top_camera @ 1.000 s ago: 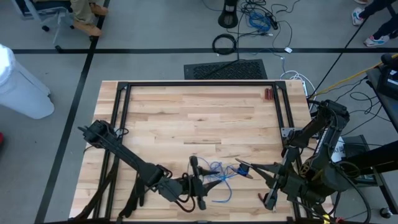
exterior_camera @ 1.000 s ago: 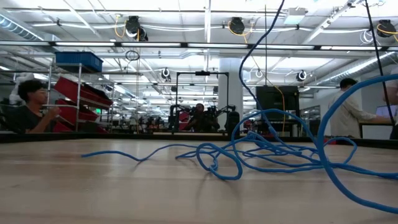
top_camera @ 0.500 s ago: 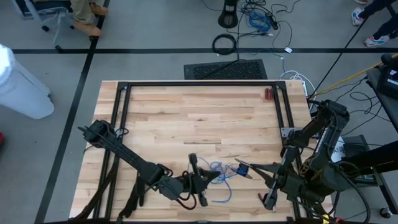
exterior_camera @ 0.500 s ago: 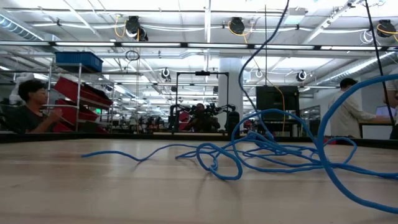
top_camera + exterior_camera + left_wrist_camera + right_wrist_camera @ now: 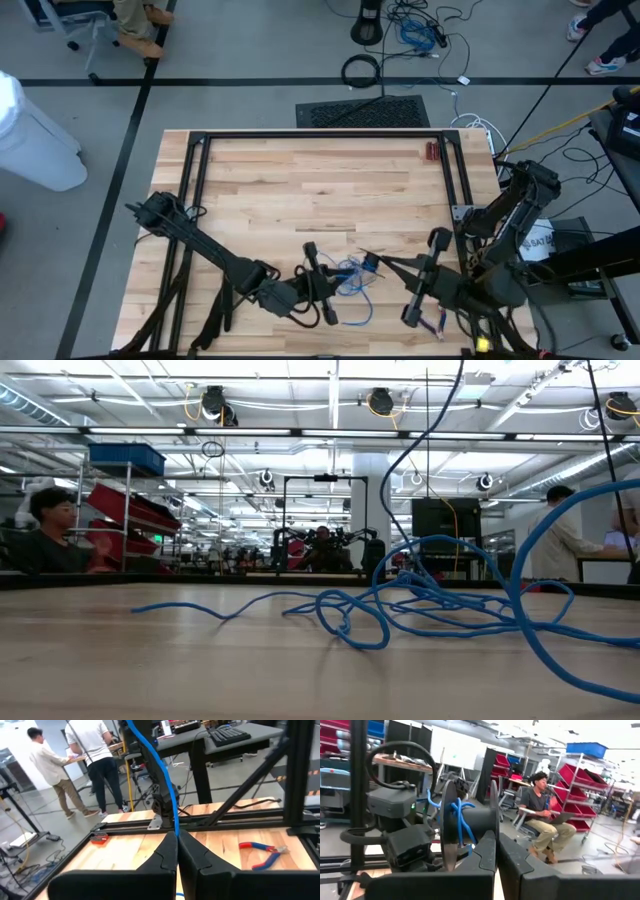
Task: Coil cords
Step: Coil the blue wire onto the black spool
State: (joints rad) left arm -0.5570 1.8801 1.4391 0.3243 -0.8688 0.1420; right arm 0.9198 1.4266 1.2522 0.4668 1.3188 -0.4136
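Looking down from overhead, I see the blue cord (image 5: pixel 350 278) lying in a loose tangle on the wooden table (image 5: pixel 320 190), near its front edge, between my two arms. My left gripper (image 5: pixel 322 285) sits at the left side of that tangle. From its wrist camera the two dark fingers (image 5: pixel 167 852) are pressed together with a strand of the cord (image 5: pixel 165 770) pinched at their tips, the strand rising up and away from them. My right gripper (image 5: pixel 372 263) is at the right side of the tangle, and its wrist camera shows the fingers (image 5: pixel 487 851) closed against a dark spool (image 5: pixel 467 827) that has a few turns of blue cord (image 5: pixel 460 822) wrapped around its hub. From table height the cord (image 5: pixel 420 605) sprawls in overlapping loops, one strand climbing out of the top of the picture. Red-and-blue pliers (image 5: pixel 262 854) lie on the table beyond the left gripper. I can read no brand, label or writing on the table.
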